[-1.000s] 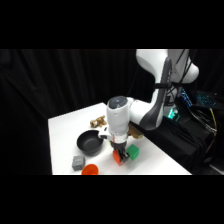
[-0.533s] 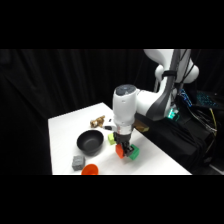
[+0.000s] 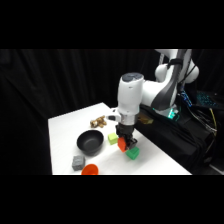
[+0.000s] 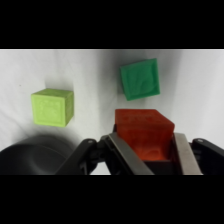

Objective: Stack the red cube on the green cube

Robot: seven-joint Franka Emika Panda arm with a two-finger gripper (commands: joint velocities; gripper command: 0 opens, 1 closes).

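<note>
Three cubes are seen on or above the white table (image 3: pixel 65 125): one red cube (image 4: pixel 145 134), one green cube (image 4: pixel 140 79) and one yellow-green cube (image 4: pixel 52 107). One black bowl (image 3: pixel 90 141), one grey block (image 3: pixel 78 161), one flat orange-red disc (image 3: pixel 90 170) and one small brownish cluster (image 3: pixel 97 121) are also counted in the side view.

The red cube is clamped between the two fingers (image 4: pixel 186 156) of the gripper (image 4: pixel 150 157), one finger being pressed on each side face. In the wrist view it is shown just beside the green cube, not over it. In the side view it is seen at the gripper's tip, beside the green cube; it is not touching the table.

The green cube is shown resting on the table near the front edge, apart from the yellow-green cube, which lies between it and the bowl.

The arm is reached over from the upper right, its gripper pointed straight down over the cubes.
</note>
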